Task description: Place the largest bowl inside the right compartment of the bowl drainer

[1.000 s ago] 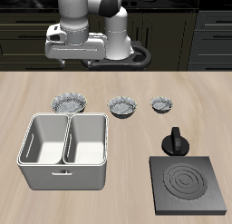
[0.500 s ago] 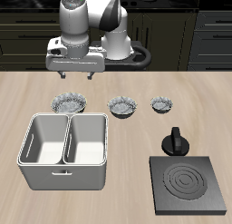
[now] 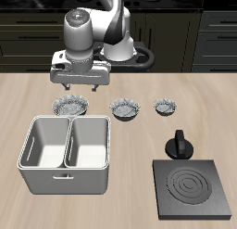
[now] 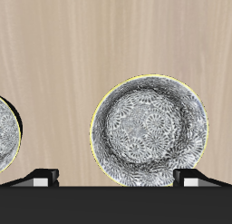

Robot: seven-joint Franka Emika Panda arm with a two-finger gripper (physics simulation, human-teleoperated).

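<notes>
- Below the spread jaws: largest bowl, upright on the table, smooth round rim facing up, not yet touched.
- Gripper hovering above that bowl, released, nothing between the fingers; gap apparently narrower than the bowl, though only the fingertips show in the wrist view.
- Off to one side of the jaws, well outside the gap: next bowl, only its edge caught by the wrist camera. Third bowl farther along the same row.
- Nearer the table's front edge than the jaws: drainer with two equal wells; right compartment bare and unobstructed.
- Risk, straight descent: fingers trying to straddle the whole bowl would close on nothing or land on the rim and tip it; cause, jaw span smaller than rim width.
- Risk, rim pinch: a thin, smooth edge gives poor purchase, so a shallow bite could let the bowl swing or slip in the lift.
- Risk, off-centre approach: a finger striking the inner slope would shove the bowl along the table towards its neighbour.
- Risk, carry: wells look alike and touch along a shared wall, so a release over the divider could drop the bowl into the wrong well or leave it perched on the rim.
</notes>
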